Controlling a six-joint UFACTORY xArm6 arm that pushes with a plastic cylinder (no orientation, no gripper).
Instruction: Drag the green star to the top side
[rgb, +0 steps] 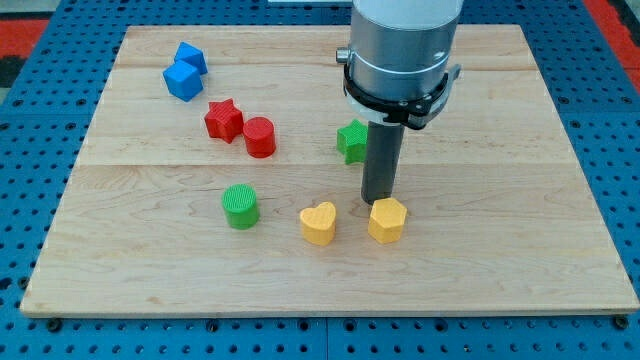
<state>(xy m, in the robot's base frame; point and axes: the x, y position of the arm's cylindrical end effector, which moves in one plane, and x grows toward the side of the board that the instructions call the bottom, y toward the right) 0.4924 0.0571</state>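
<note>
The green star (351, 140) lies on the wooden board (150, 260) a little right of the middle, partly hidden behind my rod. My tip (377, 201) rests on the board just below and right of the star, close above the yellow hexagon (387, 220). The rod hangs from the grey arm body at the view's top.
A yellow heart (318, 223) lies left of the hexagon. A green cylinder (240, 206) lies further left. A red star (224, 120) and red cylinder (259, 137) lie left of the green star. Two blue blocks (185, 72) sit at the top left.
</note>
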